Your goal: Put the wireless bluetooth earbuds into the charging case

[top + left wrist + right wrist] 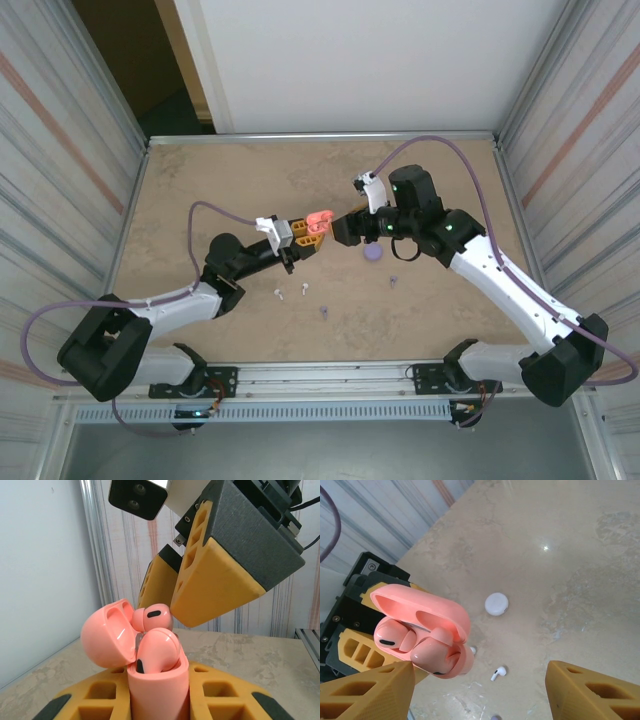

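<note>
I had my left gripper (312, 236) pinching the pink case (318, 221), lid open, pink earbuds (156, 647) inside; my right gripper (342, 228) hovered spread, just beside it.

Bright even light; glare spot on table (546, 547); sheen on pink case (427, 612); shadows soft.

Coral-pink charging case (159, 695): base cut by lower edge. White earbud (473, 650): half hidden behind case. Pale earbud (495, 718): cropped at bottom edge.
</note>
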You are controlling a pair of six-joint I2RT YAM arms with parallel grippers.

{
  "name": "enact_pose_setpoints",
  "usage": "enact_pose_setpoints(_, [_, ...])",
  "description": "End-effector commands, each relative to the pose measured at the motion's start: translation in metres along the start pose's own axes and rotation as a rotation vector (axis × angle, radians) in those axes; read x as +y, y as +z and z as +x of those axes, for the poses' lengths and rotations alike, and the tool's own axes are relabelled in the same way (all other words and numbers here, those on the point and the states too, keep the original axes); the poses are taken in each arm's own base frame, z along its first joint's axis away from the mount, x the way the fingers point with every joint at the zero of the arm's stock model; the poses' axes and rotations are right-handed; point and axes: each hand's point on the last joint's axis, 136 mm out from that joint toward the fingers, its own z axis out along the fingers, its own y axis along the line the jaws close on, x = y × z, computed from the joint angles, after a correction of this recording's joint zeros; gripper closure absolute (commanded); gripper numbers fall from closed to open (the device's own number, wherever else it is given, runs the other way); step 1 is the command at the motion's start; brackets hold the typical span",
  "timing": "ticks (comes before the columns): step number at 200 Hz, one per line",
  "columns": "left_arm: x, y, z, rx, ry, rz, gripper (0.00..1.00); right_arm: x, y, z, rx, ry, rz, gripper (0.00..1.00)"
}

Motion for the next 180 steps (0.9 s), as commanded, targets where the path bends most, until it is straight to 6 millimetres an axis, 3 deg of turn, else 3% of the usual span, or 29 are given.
enact_pose_setpoints(1, [0.003,0.004,-0.02,-0.065,0.025,-0.01,1.0,0.0,-0.01,-0.003,-0.017,-0.004,0.015,0.32])
enact_pose_setpoints(81, [0.004,0.004,-0.021,-0.072,0.022,-0.016,1.0,-0.003,-0.014,-0.002,-0.023,0.0,0.024,0.32])
enact_pose_setpoints(114, [0.004,0.004,-0.019,-0.064,0.024,-0.022,1.0,0.01,-0.02,-0.012,-0.065,0.016,-0.036,0.32])
enact_pose_setpoints(180, [0.005,0.017,-0.009,-0.02,0.184,-0.187,1.0,-0.007,-0.033,-0.025,-0.124,0.274,0.088,0.27])
